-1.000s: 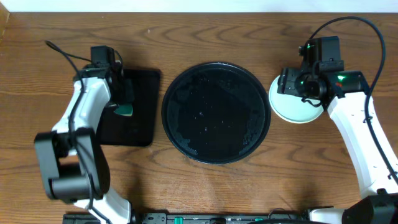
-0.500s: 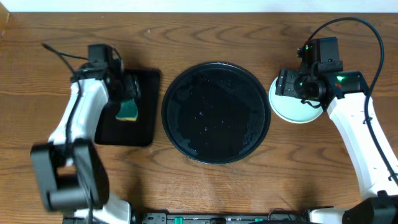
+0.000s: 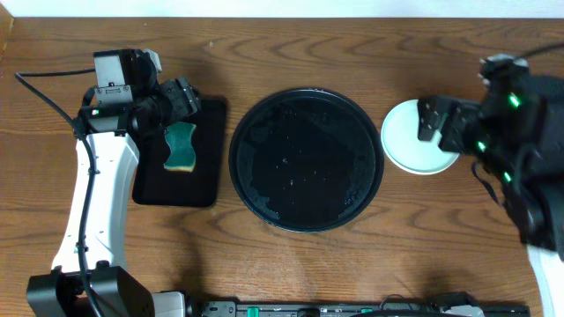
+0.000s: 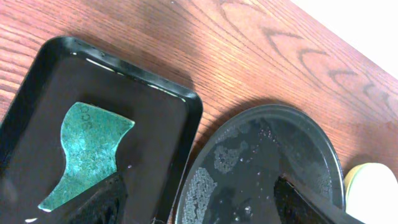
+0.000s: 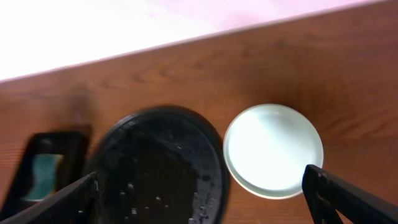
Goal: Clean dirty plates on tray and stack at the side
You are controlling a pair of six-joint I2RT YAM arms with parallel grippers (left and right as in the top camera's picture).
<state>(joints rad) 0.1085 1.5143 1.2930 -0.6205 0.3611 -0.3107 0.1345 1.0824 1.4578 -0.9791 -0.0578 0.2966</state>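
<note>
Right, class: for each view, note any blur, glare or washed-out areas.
Overhead: the right arm is smeared by motion, everything else sharp. Left wrist: crisp, with glossy reflections on the wet round tray and a blown-out white corner top right. Right wrist: the whole frame is soft, the plates fuzzy-edged, the top strip washed out.

Wears a smooth white shell along the long link of the left arm (image 3: pixel 92 189), with a rounded black housing at the base. Tops the wrist with a grey, boxy camera block (image 3: pixel 119 69) and a thin black cable (image 3: pixel 21 77) looping off to the side. Ends in a black left gripper (image 3: pixel 183 99) with dark, flat fingers (image 4: pixel 106 200). Looks blurred on the right arm (image 3: pixel 529 150): mostly black, dotted with small green lights (image 3: pixel 514 99), white only low down. Ends there in a black right gripper (image 3: pixel 438 125) with dark tapering fingers (image 5: pixel 348 200).
</note>
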